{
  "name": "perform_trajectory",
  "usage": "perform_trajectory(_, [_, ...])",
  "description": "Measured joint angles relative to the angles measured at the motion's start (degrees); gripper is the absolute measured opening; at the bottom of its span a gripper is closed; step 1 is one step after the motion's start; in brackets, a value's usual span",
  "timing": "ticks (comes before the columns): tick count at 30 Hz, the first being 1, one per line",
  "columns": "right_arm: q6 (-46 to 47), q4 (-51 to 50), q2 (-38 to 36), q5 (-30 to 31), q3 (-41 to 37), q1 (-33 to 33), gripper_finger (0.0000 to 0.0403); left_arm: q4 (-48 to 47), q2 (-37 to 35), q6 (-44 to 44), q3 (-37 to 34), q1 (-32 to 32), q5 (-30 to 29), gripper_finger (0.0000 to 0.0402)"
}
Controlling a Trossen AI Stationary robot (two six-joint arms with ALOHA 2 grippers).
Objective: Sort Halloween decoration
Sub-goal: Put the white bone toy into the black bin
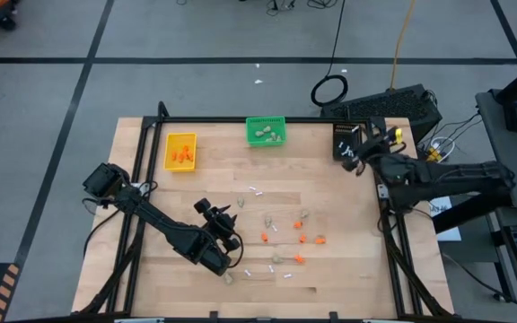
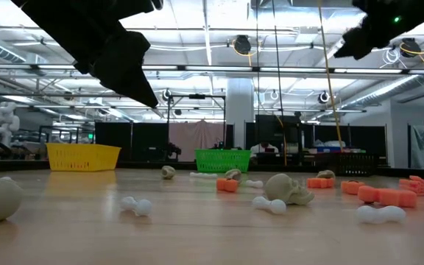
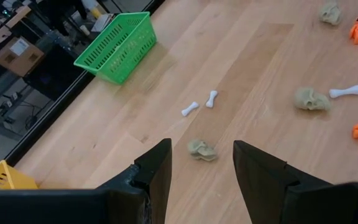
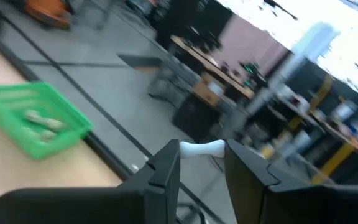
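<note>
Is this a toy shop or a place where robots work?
Probably a robot lab or workshop. A wooden table sits on a taped grey floor, cables and a keyboard lie beside it, and ceiling strip lights hang over distant workbenches.

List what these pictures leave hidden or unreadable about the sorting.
- Black bin contents: high view, the right arm may cover some.
- Right hand holds a white bone; its far end hides behind the fingers.
- Yellow bin: left wrist view, cut by the edge.
- Left hand open above a skull.
</note>
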Motion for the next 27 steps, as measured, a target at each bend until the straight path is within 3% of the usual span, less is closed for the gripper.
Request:
perform_trajectory(5, [8.17,-5.01,1.07,-4.73,0.00,-9.86,0.0091,0.00,0.00,0.47,0.00,0.00,0.00,0.0168])
perform_trajectory(11, [17.58,-12.83,6.71,-20.10,2.09,-22.54,0.0091,0.01,0.00,0.48,0.00,0.00,0.00,0.0168])
perform_trajectory(18, [18.10,-16.68,18.48,-31.73,5.32,-33.69,0.0091,1.97,0.00,1.75,0.00,0.00,0.10,0.0168])
perform_trajectory(27, [16.18,-20.54,35.16,-38.70,10.23,-42.77,0.0091,7.42,0.00,5.00,0.00,-0.04,1.11,0.0168])
